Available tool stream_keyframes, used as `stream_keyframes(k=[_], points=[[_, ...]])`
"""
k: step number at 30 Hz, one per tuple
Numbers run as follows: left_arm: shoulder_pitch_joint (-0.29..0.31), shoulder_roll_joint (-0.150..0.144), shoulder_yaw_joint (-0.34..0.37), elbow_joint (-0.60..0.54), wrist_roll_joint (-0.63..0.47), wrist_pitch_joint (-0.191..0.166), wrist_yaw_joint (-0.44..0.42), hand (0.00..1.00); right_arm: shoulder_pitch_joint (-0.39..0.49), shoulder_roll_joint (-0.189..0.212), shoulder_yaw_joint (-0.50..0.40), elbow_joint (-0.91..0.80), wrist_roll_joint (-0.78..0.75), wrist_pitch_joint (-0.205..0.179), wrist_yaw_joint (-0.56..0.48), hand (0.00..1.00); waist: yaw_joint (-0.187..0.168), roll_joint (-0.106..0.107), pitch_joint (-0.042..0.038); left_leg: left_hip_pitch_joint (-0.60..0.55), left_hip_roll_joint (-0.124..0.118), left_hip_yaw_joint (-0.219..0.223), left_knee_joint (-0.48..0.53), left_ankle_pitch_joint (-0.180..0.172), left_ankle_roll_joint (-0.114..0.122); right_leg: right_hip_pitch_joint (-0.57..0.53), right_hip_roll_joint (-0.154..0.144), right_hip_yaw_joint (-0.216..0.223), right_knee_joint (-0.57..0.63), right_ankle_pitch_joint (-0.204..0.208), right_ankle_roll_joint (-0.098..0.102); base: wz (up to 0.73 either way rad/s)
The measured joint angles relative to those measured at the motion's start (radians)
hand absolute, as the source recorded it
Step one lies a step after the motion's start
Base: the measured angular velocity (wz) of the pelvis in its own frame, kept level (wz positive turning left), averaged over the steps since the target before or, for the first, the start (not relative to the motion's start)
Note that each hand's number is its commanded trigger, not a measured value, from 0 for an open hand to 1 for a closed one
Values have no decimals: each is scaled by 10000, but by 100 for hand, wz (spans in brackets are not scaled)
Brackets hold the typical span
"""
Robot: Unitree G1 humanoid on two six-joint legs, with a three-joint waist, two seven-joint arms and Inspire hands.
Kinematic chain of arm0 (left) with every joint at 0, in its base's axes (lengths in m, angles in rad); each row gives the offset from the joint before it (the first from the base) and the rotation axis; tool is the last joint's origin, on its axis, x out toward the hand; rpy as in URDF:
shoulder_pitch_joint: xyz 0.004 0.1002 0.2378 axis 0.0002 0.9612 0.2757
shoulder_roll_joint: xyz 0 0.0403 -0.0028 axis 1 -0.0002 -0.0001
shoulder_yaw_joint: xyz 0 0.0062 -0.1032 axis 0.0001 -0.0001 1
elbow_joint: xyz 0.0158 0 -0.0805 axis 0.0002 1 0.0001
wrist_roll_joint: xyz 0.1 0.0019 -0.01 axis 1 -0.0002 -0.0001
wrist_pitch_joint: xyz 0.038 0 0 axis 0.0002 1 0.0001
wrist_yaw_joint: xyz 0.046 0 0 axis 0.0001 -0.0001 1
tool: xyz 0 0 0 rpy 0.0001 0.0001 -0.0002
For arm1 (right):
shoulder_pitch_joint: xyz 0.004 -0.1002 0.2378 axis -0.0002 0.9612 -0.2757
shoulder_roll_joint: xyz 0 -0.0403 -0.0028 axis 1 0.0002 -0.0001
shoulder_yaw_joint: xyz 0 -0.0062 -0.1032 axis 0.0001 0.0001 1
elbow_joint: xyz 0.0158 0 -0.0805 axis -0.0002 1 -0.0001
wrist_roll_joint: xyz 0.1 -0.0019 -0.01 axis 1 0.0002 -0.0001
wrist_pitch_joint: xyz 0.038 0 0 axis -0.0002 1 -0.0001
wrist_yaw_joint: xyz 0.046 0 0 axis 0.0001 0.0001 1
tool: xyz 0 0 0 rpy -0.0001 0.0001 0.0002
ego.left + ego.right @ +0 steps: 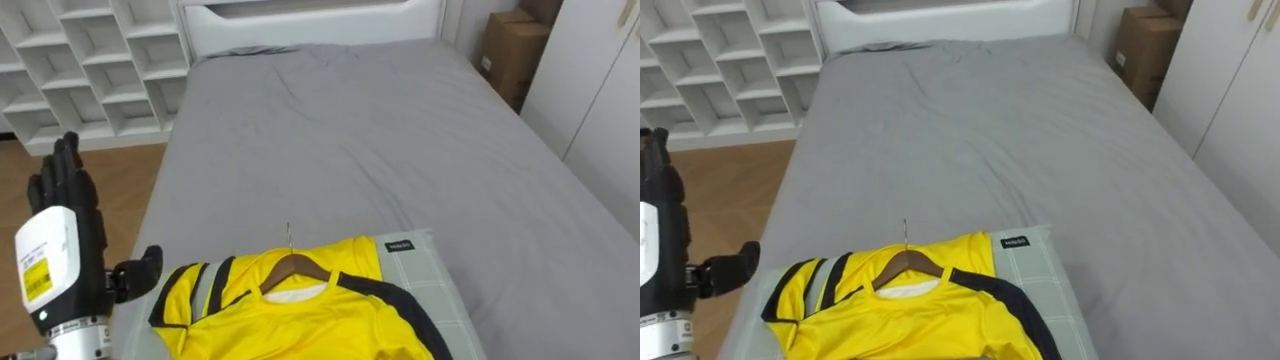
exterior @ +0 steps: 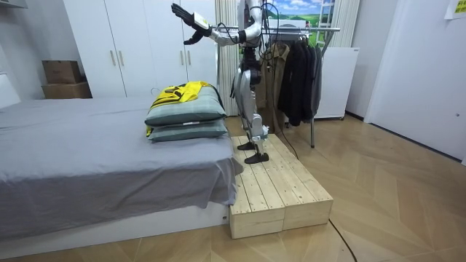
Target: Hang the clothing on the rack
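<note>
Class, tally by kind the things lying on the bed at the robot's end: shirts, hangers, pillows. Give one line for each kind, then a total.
Yellow shirt: 1
Wooden hanger: 1
Pillows: 2, stacked
Total: 4

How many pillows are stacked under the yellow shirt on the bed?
2: the upper pillow directly under the yellow shirt, the lower pillow beneath it on the bed.
</note>
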State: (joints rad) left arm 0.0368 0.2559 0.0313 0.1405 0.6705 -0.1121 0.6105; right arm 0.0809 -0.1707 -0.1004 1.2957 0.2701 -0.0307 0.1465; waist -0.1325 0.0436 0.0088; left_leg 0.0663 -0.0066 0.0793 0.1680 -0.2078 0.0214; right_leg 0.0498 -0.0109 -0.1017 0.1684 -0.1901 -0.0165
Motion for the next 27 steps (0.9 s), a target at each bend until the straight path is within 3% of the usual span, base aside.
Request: stream_keyframes(k=[10,23,27], points=[[-713,52,-212,164,427,734,-744,0,-110,-58,0,-23,-57,337,-20,0,-61,55,21,96,-5,7,-8,0,0,17,14,185,22,28,19,-5],[-917,74,-366,163,435,1379,-1687,0,-139,-229,-5,-2,-132,469,-51,0,-123,218,31,137,-5,39,-29,0,0,8,16,219,20,40,28,-1],[-1191,74,-372,167,439,1812,-2143,0,-179,-233,-1,12,-155,566,-143,0,-268,232,27,121,-2,33,-28,0,0,5,15,207,18,40,28,1]])
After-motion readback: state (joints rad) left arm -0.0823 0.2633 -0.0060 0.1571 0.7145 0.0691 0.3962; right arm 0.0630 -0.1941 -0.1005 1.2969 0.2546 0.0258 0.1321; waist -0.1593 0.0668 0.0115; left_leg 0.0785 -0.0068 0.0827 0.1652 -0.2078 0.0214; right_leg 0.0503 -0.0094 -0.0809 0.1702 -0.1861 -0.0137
